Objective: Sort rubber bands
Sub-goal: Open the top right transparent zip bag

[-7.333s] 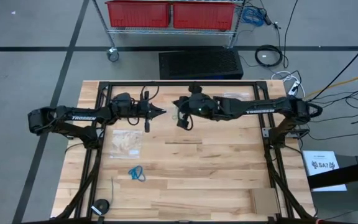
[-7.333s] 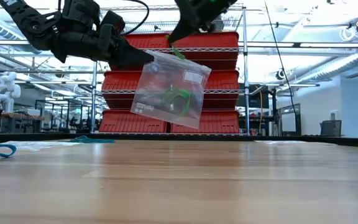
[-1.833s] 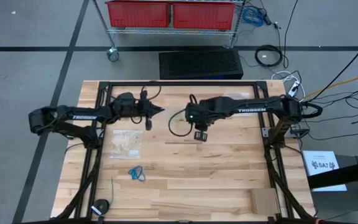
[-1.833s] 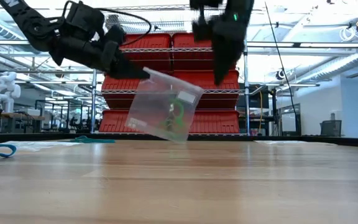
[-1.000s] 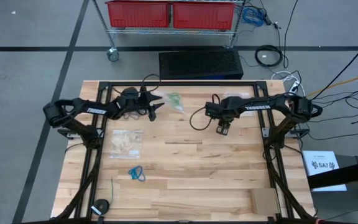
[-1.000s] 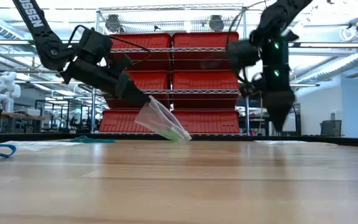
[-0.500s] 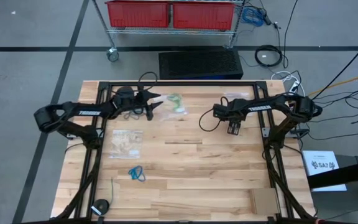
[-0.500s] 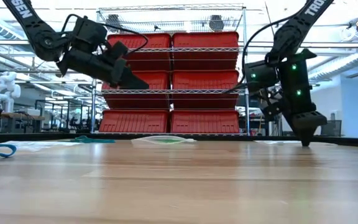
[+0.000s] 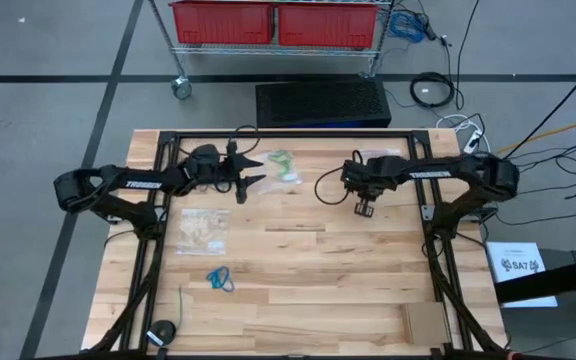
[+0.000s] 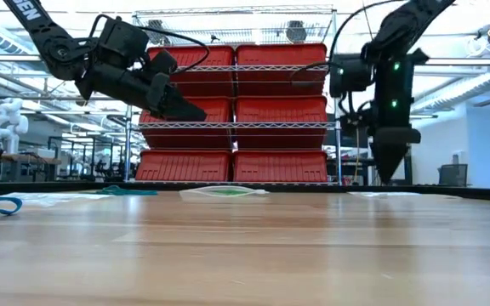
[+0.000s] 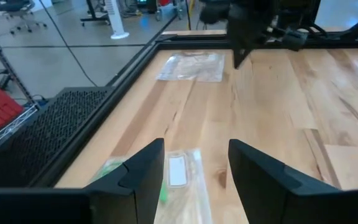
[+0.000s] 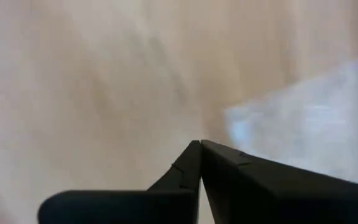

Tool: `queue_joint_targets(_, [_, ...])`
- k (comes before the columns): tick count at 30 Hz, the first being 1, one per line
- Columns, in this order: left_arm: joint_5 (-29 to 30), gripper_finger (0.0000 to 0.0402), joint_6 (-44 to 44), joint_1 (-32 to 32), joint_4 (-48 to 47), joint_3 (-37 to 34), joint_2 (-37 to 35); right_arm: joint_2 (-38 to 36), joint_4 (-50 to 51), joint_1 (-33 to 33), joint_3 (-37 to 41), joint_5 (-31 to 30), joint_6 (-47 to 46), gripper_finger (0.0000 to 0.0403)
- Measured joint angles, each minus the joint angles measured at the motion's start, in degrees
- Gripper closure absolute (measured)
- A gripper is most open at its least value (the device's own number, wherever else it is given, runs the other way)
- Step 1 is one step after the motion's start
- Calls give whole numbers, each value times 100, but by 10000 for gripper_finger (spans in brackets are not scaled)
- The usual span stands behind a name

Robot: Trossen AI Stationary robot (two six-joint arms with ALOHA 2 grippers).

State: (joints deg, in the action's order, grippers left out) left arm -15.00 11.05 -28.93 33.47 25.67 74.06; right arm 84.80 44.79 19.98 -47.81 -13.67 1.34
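High view: left tool (image 9: 253, 170) released, beside a zip bag (image 9: 282, 166) of green rubber bands (image 9: 281, 160) on the bench (image 9: 348, 280).
Low view: right tool (image 10: 387, 174) clenched, empty, hanging clear; a descent risks snagging plastic.
Left wrist view: bag directly ahead.

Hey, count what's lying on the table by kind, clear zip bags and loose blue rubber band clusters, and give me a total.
Clear zip bags: 3
Loose blue rubber band clusters: 2
Total: 5
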Motion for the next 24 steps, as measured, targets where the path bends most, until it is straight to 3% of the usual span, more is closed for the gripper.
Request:
queue_joint_targets(5, [7, 214, 48, 64, 3, 0, -1, -112, 394, -184, 59, -570, -13, 358])
queue_joint_targets(10, [48, 214, 44, 62, 24, 0, -2, -104, 84, -125, 481, -1131, 45, 274])
queue_joint_targets(15, [48, 214, 99, 62, 35, 0, 0, -104, -517, 12, 865, -1025, 500, 212])
queue_joint_targets(19, [49, 214, 138, 62, 52, 0, -2, -104, -1081, 244, 1097, -1366, 792, 214])
queue_joint_targets(24, [50, 214, 140, 62, 46, 0, -2, -50, -1456, 649, 1200, -1133, 1176, 261])
